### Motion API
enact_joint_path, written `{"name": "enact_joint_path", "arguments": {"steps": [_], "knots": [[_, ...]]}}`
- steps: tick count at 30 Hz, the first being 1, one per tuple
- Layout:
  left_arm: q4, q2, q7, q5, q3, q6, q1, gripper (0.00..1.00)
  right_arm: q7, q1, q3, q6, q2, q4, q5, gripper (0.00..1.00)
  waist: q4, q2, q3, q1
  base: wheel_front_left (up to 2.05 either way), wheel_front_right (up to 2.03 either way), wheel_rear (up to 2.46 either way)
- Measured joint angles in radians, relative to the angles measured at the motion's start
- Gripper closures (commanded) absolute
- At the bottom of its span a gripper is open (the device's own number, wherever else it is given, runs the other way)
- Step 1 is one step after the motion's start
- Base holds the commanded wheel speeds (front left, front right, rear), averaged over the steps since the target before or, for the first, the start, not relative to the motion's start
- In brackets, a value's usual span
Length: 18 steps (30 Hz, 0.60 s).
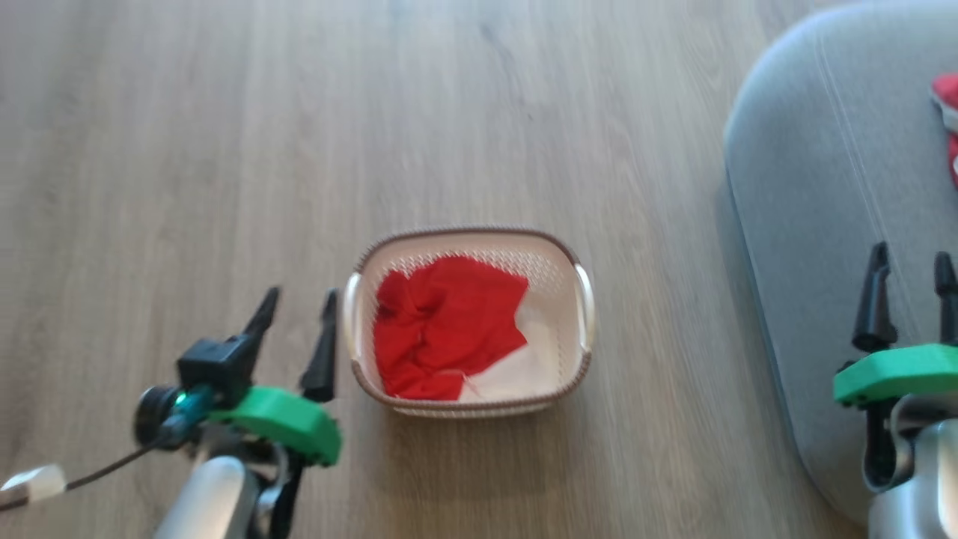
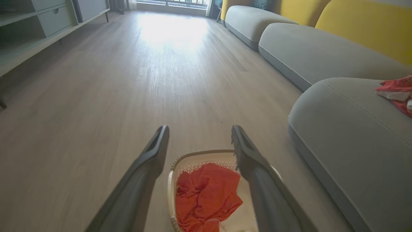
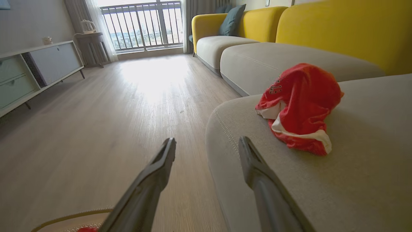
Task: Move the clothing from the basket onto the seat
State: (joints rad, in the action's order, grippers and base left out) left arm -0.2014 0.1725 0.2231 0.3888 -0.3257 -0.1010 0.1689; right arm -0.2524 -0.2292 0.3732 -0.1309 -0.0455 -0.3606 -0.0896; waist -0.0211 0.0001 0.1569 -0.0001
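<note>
As you look down from the head, your left fingers [image 1: 322, 352] sit at the lower left over the wooden floor [image 1: 187, 135], spread wide and holding nothing. Their arm is cut off by the bottom edge. Just to their right one basket [image 1: 464, 233] stands on the floor. In it lies one crumpled red garment [image 1: 441, 329] that covers most of the bottom. A white patch [image 1: 516, 370] shows at the basket's lower right corner, and you cannot tell whether it is trim or bare basket floor.

Further right, well apart from the basket, is the grey seat [image 1: 816, 195], cut off by the right and bottom edges. On it lies a second red garment [image 1: 946, 93], of which the head view catches a sliver at the right edge. The right wrist view shows it whole, bunched, with white trim and a black print that is folded and hard to read. Your right fingers [image 1: 874, 299] hover at the seat's near edge, also wide apart and empty.

That makes two garments: one in the basket and one on the seat.
</note>
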Motion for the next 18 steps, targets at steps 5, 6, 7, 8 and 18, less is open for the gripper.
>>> {"name": "enact_joint_path", "arguments": {"steps": [5,6,7,8,18], "knots": [[-0.071,0.036,0.019,-0.003,0.055,-0.009,-0.058,0.0,0.0,0.103,-0.17,0.0,0.003,0.113,-0.023,0.0,0.047,0.0,-0.073,0.0,0.0,0.0,0.0],[-0.081,0.037,0.024,-0.003,0.066,-0.009,-0.07,0.0,0.0,0.129,-0.198,0.0,0.004,0.131,-0.02,0.0,0.054,0.0,-0.086,0.0,0.0,0.0,0.0],[-0.087,0.037,0.025,-0.003,0.073,-0.012,-0.08,0.0,0.0,0.157,-0.22,0.0,0.004,0.147,-0.011,0.0,0.06,0.0,-0.099,0.0,0.0,0.0,0.0],[-0.091,0.037,0.025,-0.006,0.076,-0.016,-0.088,0.0,0.0,0.184,-0.236,0.0,0.004,0.161,-0.006,0.0,0.065,0.0,-0.112,0.0,0.0,0.0,0.0],[-0.051,0.011,0.026,-0.055,0.13,-0.015,-0.16,0.0,0.0,0.318,-0.303,0.0,0.005,0.176,-0.01,0.0,0.089,0.0,-0.173,0.0,0.0,0.0,0.0]]}}
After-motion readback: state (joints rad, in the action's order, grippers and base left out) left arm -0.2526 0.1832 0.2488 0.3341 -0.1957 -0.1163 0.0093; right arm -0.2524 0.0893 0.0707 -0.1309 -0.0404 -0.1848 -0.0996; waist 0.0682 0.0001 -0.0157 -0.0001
